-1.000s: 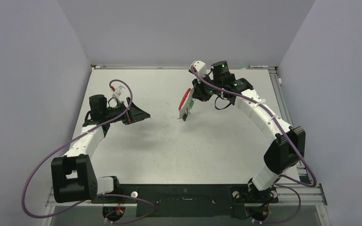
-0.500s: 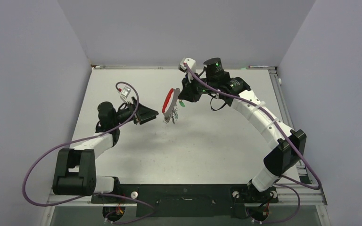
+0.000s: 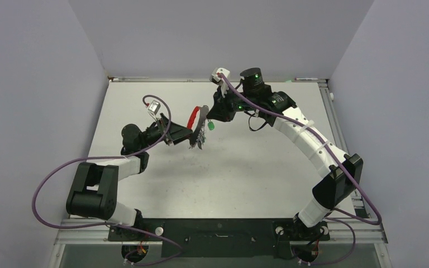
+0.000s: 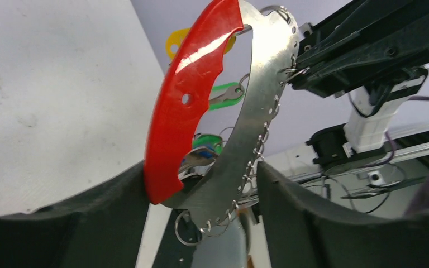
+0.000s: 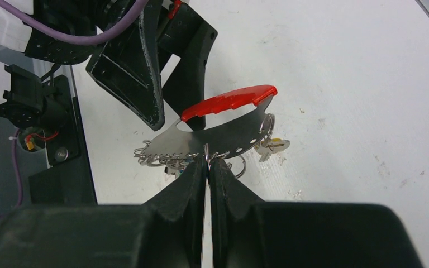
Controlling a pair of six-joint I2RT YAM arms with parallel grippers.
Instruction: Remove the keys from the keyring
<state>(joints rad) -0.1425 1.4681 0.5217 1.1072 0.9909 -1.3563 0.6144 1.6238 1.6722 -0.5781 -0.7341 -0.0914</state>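
Observation:
The keyring [image 3: 196,119] is a large loop, red on one half and grey metal on the other, held in the air above the table. My right gripper [image 3: 212,113] is shut on a thin wire ring on the grey band [image 5: 218,135], seen in its own view [image 5: 207,161]. Keys [image 3: 200,140] dangle below, some with green [image 4: 224,94], yellow [image 4: 177,42] and blue tags. My left gripper [image 3: 183,134] is open in its wrist view [image 4: 201,170]. Its fingers [image 4: 89,218] stand either side of the keyring's lower end [image 4: 218,184], the red tip against the left finger.
The white table [image 3: 240,167] lies under both arms, with grey walls on three sides. The arm bases and a black bar [image 3: 218,230] sit at the near edge. Purple cables loop off both arms. A metal rail [image 3: 335,117] runs along the right edge.
My left gripper has moved right and now has the keyring between its fingers. My right gripper has carried the keyring left toward it and turned it.

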